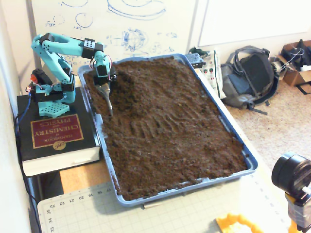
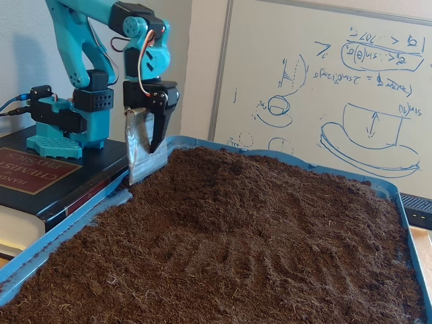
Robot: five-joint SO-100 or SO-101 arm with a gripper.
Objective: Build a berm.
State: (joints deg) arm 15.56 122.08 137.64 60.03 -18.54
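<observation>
Whiteboard scribbles (image 2: 364, 88) fill the wall behind your setup, and a blue tray (image 1: 238, 145) full of dark soil takes most of the table. Your gripper (image 2: 143, 152) hangs near the tray's wall on the arm's side, pointing down. It carries a flat metal blade (image 2: 138, 145) on one finger, and the dark second finger (image 2: 159, 125) stands a little apart from it at the tip. Nothing sits between them, as far as both fixed views show. The blade's lower edge is at the soil or just in it (you cannot tell the depth from here).

The berm (image 1: 146, 73) rises just to the right of the gripper, toward the middle of the tray, a loose hump with sloping sides. In front of the gripper, toward the near end, the soil lies flat with faint furrows.

What can go wrong, in my judgement: the blade is very close to the tray wall, so a sideways pull may scrape the plastic or throw soil over the edge onto the book (image 1: 56, 138) under the arm's base. Also, if you push too deep, the small arm may stall. If you push into the hump too steeply, its loose side may slide down again.
</observation>
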